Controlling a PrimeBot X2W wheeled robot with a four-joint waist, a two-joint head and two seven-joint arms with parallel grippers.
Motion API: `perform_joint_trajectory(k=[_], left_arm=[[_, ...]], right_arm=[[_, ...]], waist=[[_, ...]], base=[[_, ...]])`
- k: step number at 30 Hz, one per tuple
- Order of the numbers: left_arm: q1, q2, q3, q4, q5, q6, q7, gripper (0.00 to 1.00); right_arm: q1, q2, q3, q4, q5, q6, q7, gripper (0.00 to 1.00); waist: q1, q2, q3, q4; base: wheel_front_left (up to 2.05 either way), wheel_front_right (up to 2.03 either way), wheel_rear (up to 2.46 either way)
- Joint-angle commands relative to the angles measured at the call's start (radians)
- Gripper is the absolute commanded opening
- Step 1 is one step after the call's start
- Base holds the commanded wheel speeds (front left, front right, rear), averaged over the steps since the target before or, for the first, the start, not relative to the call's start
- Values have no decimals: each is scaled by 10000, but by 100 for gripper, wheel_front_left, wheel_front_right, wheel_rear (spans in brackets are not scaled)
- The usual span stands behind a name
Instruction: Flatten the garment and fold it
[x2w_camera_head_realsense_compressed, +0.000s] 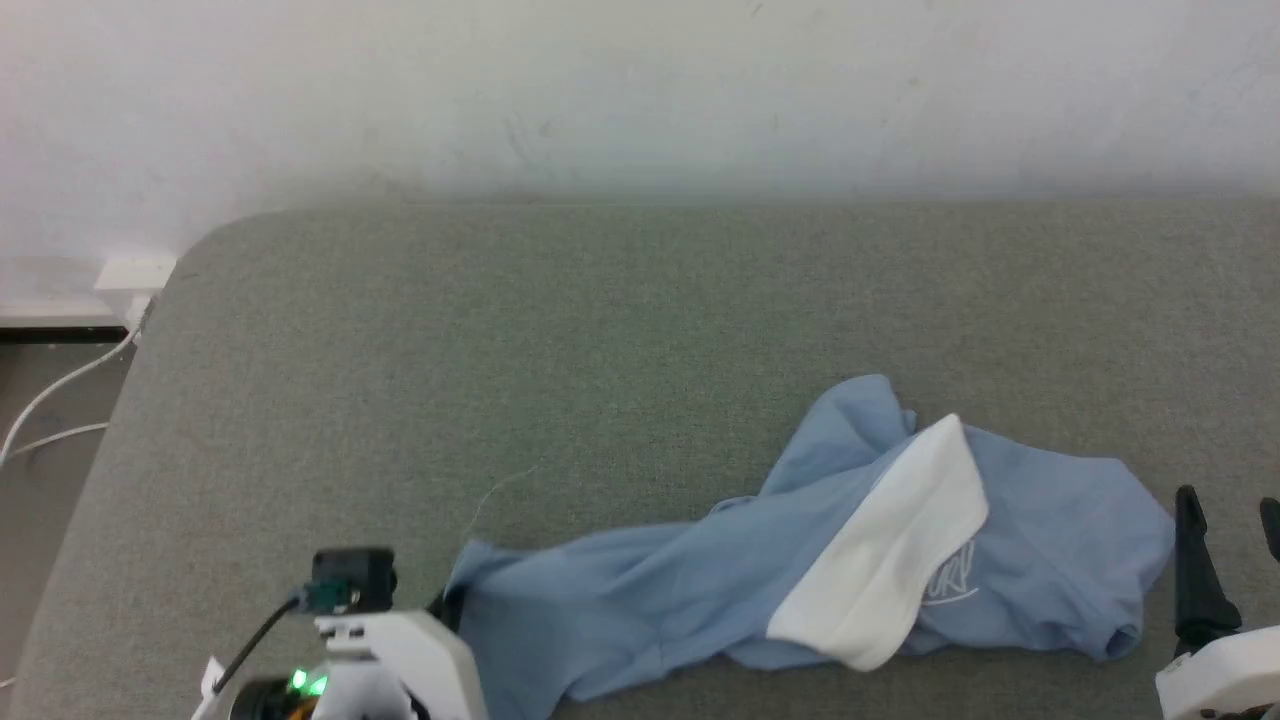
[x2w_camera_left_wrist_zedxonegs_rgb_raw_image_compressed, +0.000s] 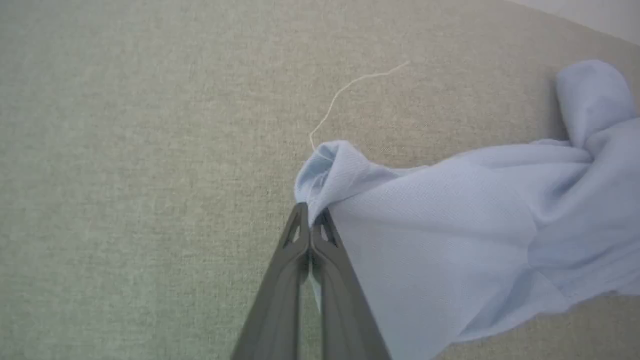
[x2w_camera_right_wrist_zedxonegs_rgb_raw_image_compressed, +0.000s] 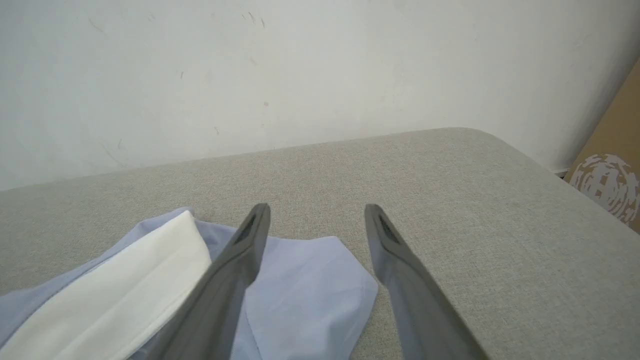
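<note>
The garment (x2w_camera_head_realsense_compressed: 700, 590), a light blue polo shirt, lies crumpled near the front of the grey-green surface, its white collar (x2w_camera_head_realsense_compressed: 890, 550) flipped open and white script partly showing beside it. In the left wrist view my left gripper (x2w_camera_left_wrist_zedxonegs_rgb_raw_image_compressed: 311, 217) is shut on a bunched corner of the garment (x2w_camera_left_wrist_zedxonegs_rgb_raw_image_compressed: 450, 235). In the head view that corner sits at the shirt's left end, beside the left wrist. My right gripper (x2w_camera_head_realsense_compressed: 1230, 545) stands open just right of the shirt. In the right wrist view my right gripper (x2w_camera_right_wrist_zedxonegs_rgb_raw_image_compressed: 316, 220) hangs above the garment (x2w_camera_right_wrist_zedxonegs_rgb_raw_image_compressed: 305, 295), its fingers wide apart.
The padded grey-green surface (x2w_camera_head_realsense_compressed: 560, 340) reaches back to a white wall (x2w_camera_head_realsense_compressed: 640, 90). Its rounded left corner drops to a floor with white cables (x2w_camera_head_realsense_compressed: 50, 400). A loose thread (x2w_camera_left_wrist_zedxonegs_rgb_raw_image_compressed: 350, 90) lies by the held corner. A cardboard box (x2w_camera_right_wrist_zedxonegs_rgb_raw_image_compressed: 612, 170) stands past the right edge.
</note>
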Motion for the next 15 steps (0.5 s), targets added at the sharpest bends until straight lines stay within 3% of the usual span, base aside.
perform_joint_trajectory(k=[1,5,6,7,8,15], left_arm=[[122,-6,75,54,-92,48,-55,0],[508,-259,233,604,-588,-151,-195,0],[501,-322,247,738,-636,-218,-255,4],[484,-386,268,861,-687,-274,-306,25],[461,-445,287,975,-735,-322,-341,100],[211,-172,-192,880,-258,-534,-152,100]], right_arm=[[-110,-5,10,-8,-25,-9,-27,100],[-201,-5,32,-2,-56,-9,-17,100],[-215,-5,33,-1,-64,-9,-12,100],[-224,-5,32,2,-74,-9,-8,100],[-223,-5,30,2,-87,-9,0,100],[-104,-5,61,-19,-141,-9,69,100]], waist=[[0,0,28,13],[0,0,93,58],[0,0,92,67],[0,0,75,79],[0,0,48,94],[0,0,-298,157]], base=[[0,0,0],[0,0,0],[0,0,0],[0,0,0],[0,0,0],[0,0,0]])
